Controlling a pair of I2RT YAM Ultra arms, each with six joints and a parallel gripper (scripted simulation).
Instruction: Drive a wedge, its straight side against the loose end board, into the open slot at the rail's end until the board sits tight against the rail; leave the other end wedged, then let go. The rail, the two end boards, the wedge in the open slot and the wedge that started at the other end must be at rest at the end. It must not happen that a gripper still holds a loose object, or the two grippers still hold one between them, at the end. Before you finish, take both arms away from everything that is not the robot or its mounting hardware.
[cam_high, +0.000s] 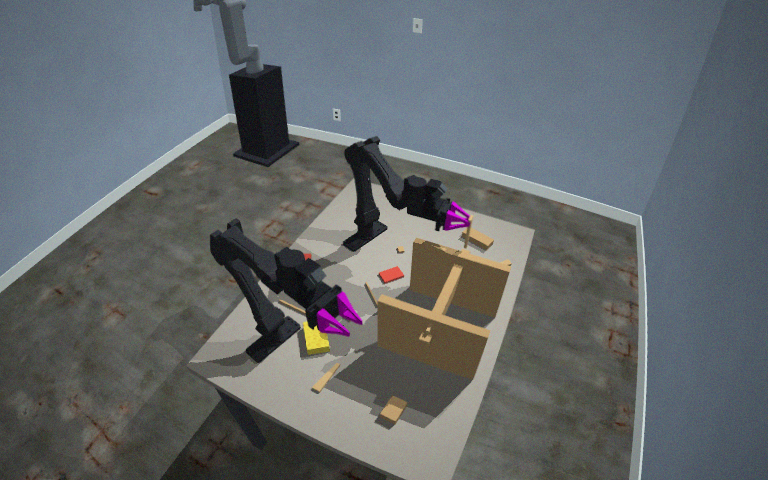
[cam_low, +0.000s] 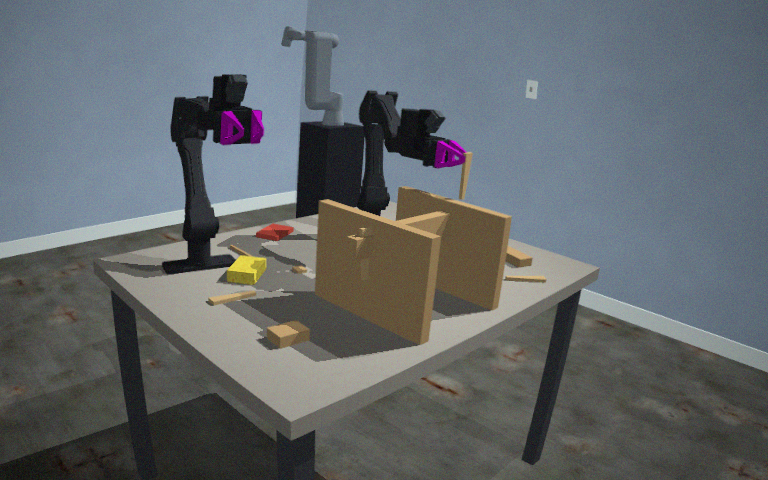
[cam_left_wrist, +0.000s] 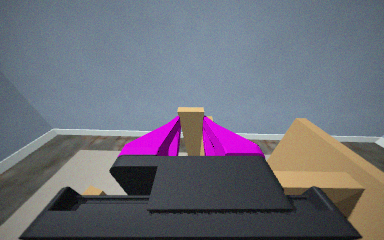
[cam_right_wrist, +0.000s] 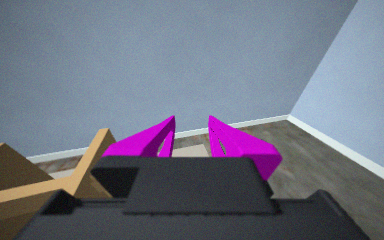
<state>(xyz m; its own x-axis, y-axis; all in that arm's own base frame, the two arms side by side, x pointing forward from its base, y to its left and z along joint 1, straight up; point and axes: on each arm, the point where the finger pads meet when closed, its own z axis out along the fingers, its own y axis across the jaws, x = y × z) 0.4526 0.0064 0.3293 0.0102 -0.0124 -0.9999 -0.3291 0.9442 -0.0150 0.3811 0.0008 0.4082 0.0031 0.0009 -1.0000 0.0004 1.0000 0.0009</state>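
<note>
Two arms, same build, matte black. Right arm (cam_high: 249, 308) (cam_low: 193, 189) stands nearer the yellow block (cam_high: 316, 339) (cam_low: 246, 270); left arm (cam_high: 365, 189) (cam_low: 373, 164) farther from that block. Links slim and slightly waisted; joints chunky, rounded. Foot of the right arm, beside the yellow block: flat, oblong black base plate (cam_high: 258, 356) (cam_low: 171, 266). Boxy black wrist housings, bevelled edges.

Left gripper (cam_high: 470, 219) (cam_low: 465, 157) (cam_left_wrist: 191, 118) and right gripper (cam_high: 355, 329) (cam_low: 246, 127) (cam_right_wrist: 191, 120): paired fingers, vivid magenta, tapering to narrow tips, triangular cutouts through the sides. Charcoal gripper bodies, flat-faced, chamfered corners.
</note>
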